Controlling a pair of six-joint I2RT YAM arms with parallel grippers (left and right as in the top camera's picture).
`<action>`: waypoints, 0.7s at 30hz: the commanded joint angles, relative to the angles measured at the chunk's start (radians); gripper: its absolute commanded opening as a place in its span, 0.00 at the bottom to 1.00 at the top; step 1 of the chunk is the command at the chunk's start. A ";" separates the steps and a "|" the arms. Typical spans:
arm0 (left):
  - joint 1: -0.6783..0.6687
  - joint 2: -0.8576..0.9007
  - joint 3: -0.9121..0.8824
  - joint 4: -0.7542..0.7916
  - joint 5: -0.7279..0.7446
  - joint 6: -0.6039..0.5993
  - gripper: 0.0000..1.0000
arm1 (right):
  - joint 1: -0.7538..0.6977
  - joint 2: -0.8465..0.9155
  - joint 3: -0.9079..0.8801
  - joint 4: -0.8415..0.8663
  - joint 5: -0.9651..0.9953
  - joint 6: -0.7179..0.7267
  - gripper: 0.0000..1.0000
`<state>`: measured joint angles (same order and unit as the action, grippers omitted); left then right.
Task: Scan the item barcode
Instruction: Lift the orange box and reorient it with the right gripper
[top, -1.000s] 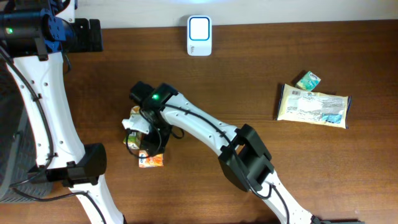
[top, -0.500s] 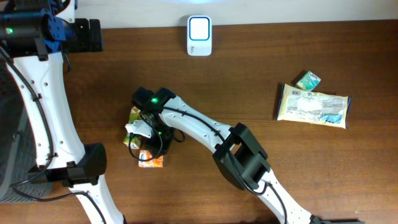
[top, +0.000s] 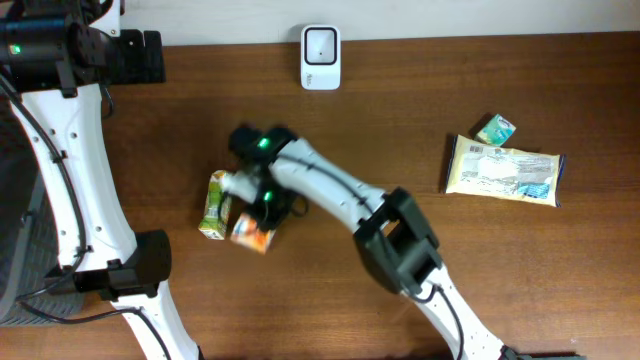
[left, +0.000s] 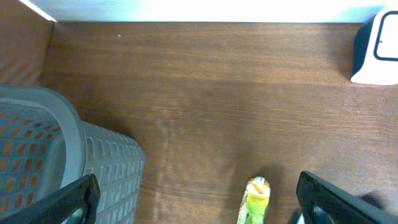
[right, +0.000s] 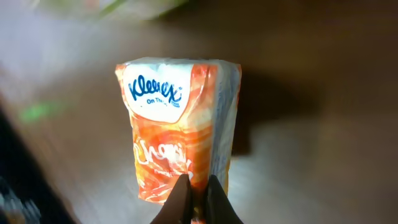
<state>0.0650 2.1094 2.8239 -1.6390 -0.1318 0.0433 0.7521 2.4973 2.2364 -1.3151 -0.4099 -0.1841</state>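
Grasp step, as I judge: right hand (right: 198, 196) pinches tissue pack (right: 177, 124) at edge, closed on it. Left hand (left: 196, 202) open, idle. Next, likely: lift pack, turn barcode toward scanner (top: 320, 44) beyond hand.

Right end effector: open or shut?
Shut. The right end effector pinches the Kleenex tissue pack by its lower edge, jaws together.

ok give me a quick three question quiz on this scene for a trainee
1. True or false: the right end effector is shut on the orange tissue pack.
2. The left end effector is: A) open, B) shut on the pack, C) out of view.
3. Which item is nearest the pack?
Key: 1 true; 2 A; 3 the green carton.
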 joint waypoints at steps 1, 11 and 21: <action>0.003 -0.011 0.008 -0.002 -0.004 -0.005 0.99 | -0.126 -0.063 0.042 -0.007 0.163 0.327 0.04; 0.003 -0.011 0.008 -0.002 -0.004 -0.005 0.99 | -0.270 -0.054 -0.105 0.002 0.230 0.639 0.08; 0.003 -0.011 0.008 -0.002 -0.004 -0.005 0.99 | -0.420 -0.056 -0.055 -0.013 -0.048 0.281 0.26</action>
<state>0.0650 2.1094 2.8239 -1.6390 -0.1318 0.0433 0.4076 2.4649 2.1551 -1.3266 -0.3054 0.2810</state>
